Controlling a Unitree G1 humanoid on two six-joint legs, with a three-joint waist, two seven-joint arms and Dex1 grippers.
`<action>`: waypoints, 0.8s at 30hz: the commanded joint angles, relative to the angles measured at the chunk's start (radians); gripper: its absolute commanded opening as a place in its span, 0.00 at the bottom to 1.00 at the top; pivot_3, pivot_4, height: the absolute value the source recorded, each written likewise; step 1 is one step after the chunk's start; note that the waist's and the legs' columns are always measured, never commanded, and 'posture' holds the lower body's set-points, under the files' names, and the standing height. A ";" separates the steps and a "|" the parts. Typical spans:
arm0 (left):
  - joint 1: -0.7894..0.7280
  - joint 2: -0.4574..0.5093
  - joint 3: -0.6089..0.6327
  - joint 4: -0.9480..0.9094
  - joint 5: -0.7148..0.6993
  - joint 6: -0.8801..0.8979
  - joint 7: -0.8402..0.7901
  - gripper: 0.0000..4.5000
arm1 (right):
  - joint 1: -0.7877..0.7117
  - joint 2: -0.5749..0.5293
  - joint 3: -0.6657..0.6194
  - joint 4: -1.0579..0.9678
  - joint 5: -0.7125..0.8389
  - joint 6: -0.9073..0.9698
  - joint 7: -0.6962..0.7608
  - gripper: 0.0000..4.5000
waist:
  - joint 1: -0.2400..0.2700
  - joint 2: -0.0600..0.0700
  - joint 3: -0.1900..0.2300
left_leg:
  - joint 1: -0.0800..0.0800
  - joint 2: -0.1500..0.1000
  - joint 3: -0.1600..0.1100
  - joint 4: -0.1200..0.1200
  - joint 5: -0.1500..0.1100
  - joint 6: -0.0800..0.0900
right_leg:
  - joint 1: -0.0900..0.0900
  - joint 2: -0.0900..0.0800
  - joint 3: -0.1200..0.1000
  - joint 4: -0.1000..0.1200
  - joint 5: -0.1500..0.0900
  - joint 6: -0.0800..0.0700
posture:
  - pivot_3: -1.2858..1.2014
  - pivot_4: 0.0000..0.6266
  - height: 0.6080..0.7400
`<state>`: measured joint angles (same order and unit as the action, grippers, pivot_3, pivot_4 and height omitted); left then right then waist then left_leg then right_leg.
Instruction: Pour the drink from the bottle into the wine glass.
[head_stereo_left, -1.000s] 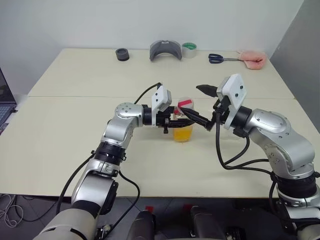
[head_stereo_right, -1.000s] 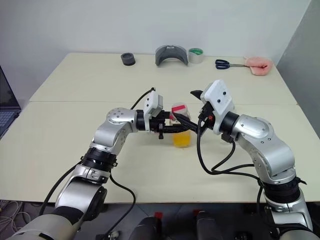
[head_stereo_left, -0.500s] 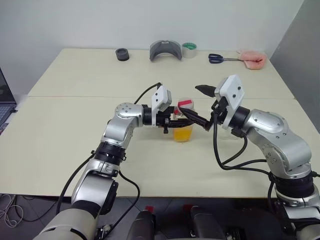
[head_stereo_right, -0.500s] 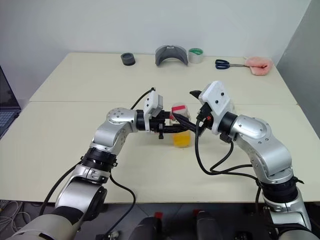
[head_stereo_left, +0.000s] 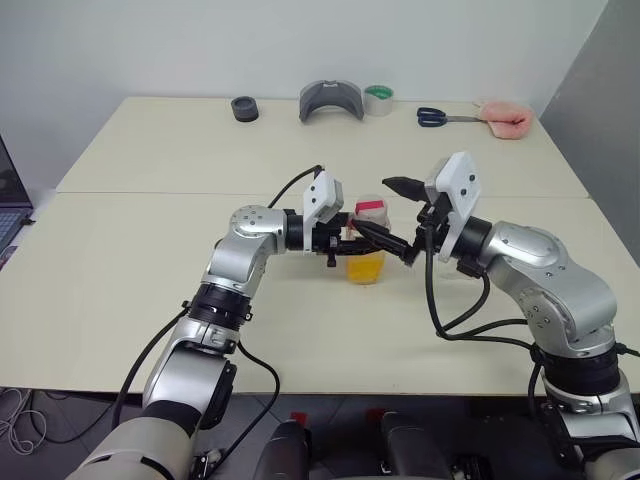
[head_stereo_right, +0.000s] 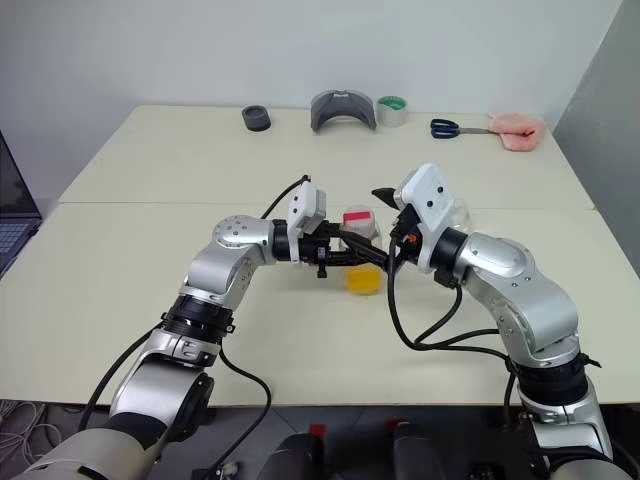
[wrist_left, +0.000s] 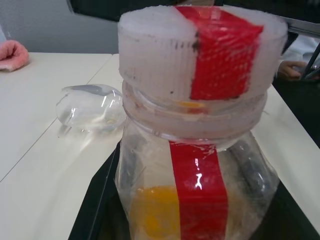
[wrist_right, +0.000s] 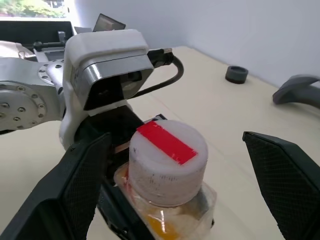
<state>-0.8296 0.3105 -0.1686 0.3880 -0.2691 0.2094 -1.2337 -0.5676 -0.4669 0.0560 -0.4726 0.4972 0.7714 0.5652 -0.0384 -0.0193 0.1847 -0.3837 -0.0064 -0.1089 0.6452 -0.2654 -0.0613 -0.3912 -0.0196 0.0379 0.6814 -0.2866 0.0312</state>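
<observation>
The bottle (head_stereo_left: 366, 248) is small and clear, with a pale ribbed cap (wrist_right: 167, 160) and a red strip down cap and body. The orange-yellow drink (head_stereo_left: 365, 266) fills its lower part. My left gripper (head_stereo_left: 360, 241) is shut on the bottle's body from the left and holds it upright at the table's middle. My right gripper (head_stereo_left: 392, 212) is open, one finger on each side of the cap (head_stereo_left: 370, 208), without touching it. The wine glass (wrist_left: 90, 107) shows as a clear rounded bowl on the table behind the bottle; its stem is hidden.
Along the table's far edge lie a black round piece (head_stereo_left: 244, 108), a grey curved object (head_stereo_left: 331, 100), a tape roll (head_stereo_left: 378, 99), scissors (head_stereo_left: 438, 117) and a pink cloth (head_stereo_left: 505, 118). A laptop (head_stereo_left: 8, 205) sits at the far left.
My right wrist has rolled a little, and its fingers now sit slightly closer around the cap. The left gripper and the bottle have not moved.
</observation>
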 joint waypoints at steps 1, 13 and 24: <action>-0.009 0.001 0.012 -0.041 -0.013 -0.016 -0.002 0.40 | -0.018 0.001 -0.039 -0.035 0.031 0.010 -0.010 1.00 | 0.000 0.000 0.000 | 0.000 0.000 0.000 0.000 0.000 0.000 | 0.000 0.000 0.000 0.000 0.000 0.000 | 0.52 0.24 1.00; -0.007 0.003 0.012 -0.042 -0.012 -0.017 -0.002 0.40 | -0.027 0.001 -0.024 -0.021 0.017 -0.006 -0.016 0.86 | 0.000 0.000 0.000 | 0.000 0.000 0.000 0.000 0.000 0.000 | 0.000 0.000 0.000 0.000 0.000 0.000 | 0.52 0.24 1.00; -0.002 0.003 0.011 -0.052 -0.014 -0.013 0.002 0.40 | -0.023 -0.013 -0.005 -0.036 -0.017 -0.051 0.000 0.40 | 0.000 0.000 0.000 | 0.000 0.000 0.000 0.000 0.000 0.000 | 0.000 0.000 0.000 0.000 0.000 0.000 | 0.52 0.24 1.00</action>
<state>-0.8294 0.3125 -0.1686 0.3860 -0.2688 0.2095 -1.2308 -0.5741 -0.4674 0.0622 -0.4730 0.5006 0.7671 0.5665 -0.0387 -0.0193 0.1847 -0.3836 -0.0064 -0.1089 0.6452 -0.2654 -0.0613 -0.3912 -0.0196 0.0378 0.6814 -0.2866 0.0312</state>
